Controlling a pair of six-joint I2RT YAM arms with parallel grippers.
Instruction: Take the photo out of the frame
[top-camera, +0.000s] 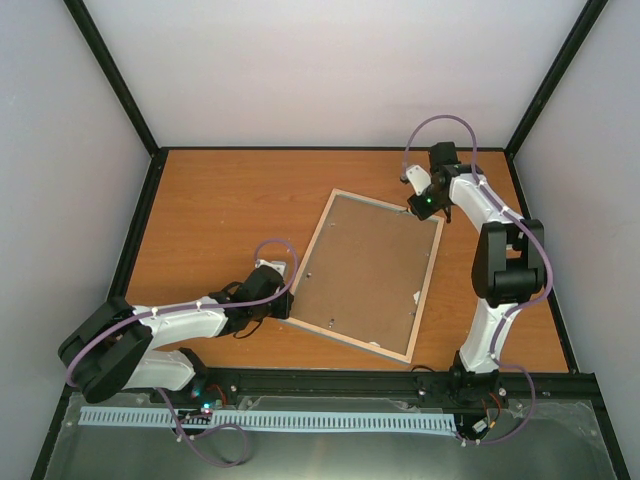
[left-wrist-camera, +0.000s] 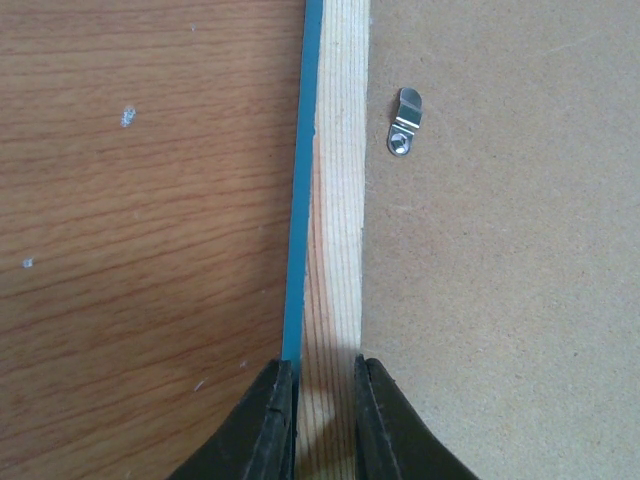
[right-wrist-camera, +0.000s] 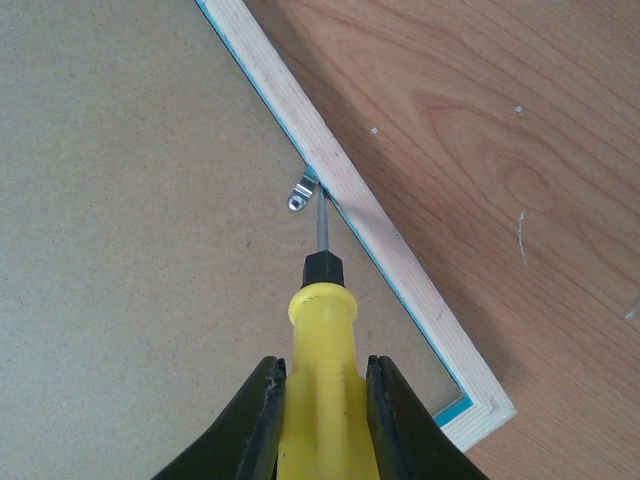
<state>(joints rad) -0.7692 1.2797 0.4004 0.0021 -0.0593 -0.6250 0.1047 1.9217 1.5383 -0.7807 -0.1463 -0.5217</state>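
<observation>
Snugly around yellow screwdriver (right-wrist-camera: 318, 300), right tool (right-wrist-camera: 325, 366); tip at clip (right-wrist-camera: 302, 193)

A wood-grain tabletop (top-camera: 230, 200) carries a plain brown backing board (top-camera: 370, 265), lying flat and skewed, across the tabletop's middle. Small metal clips (left-wrist-camera: 404, 122) sit along the board's margins. A yellow-handled screwdriver (right-wrist-camera: 320, 320) points its shaft tip at one clip (right-wrist-camera: 302, 195) toward the far right corner. A white slotted cable duct (top-camera: 270, 420) runs below the near edge.
</observation>
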